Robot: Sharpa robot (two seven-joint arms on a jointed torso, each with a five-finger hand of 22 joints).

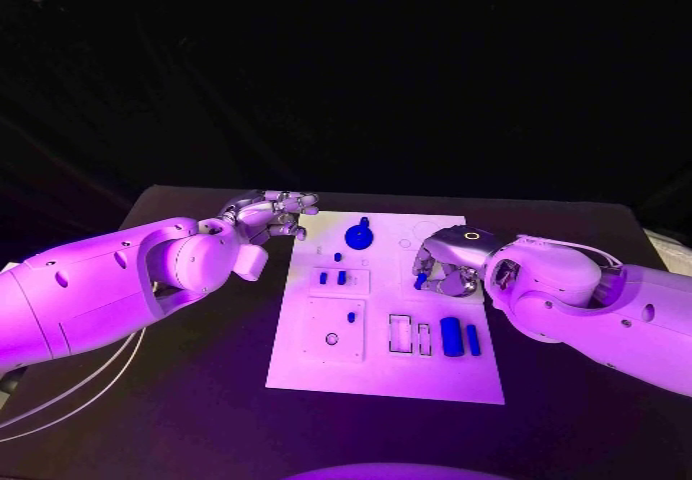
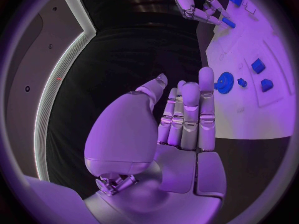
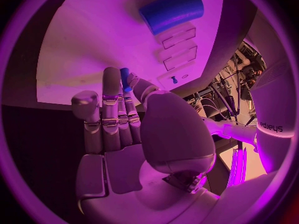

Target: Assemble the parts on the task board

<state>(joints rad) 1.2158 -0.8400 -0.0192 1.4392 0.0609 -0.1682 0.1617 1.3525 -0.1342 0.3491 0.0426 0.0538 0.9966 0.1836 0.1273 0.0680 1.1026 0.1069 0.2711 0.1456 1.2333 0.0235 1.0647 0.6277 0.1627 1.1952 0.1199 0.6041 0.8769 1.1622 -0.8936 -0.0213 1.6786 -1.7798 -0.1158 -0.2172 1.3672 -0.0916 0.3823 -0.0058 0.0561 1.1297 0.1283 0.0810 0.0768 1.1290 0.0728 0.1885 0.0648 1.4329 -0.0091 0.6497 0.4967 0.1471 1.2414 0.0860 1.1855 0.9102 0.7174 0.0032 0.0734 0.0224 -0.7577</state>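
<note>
Hovering at the frame's centre-left beside the board, the left hand holds nothing, fingers straight and close together. Right of centre, the right hand pinches a small blue part over the board's right edge.

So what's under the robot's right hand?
The white board lies under the right hand, which pinches a small blue piece over it. What the hand covers on the board can't be seen.
</note>
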